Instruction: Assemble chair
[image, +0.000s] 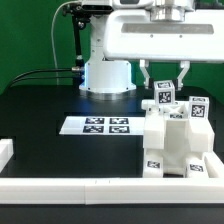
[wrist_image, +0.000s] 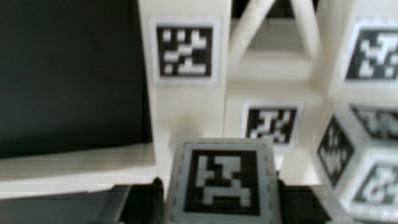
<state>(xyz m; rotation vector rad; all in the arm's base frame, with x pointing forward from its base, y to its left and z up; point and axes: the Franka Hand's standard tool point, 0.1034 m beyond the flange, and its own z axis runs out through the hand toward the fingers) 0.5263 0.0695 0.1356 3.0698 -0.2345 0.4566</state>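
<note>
Chair parts sit stacked as one chunky white structure directly under your gripper, at the exterior view's right of the black table, pressed against a white border rail that runs along the table edge. You can see the two fingers straddling a tagged white piece at the top of the structure — clamped on it, as far as the pictures show, with the jaws partly apart around its width. From the wrist view, that tagged piece sits right between the dark finger pads, with further tagged uprights beyond it. Off to the exterior view's left of the hand lies the marker board — flat, its right end reaching right up to the chair.
</note>
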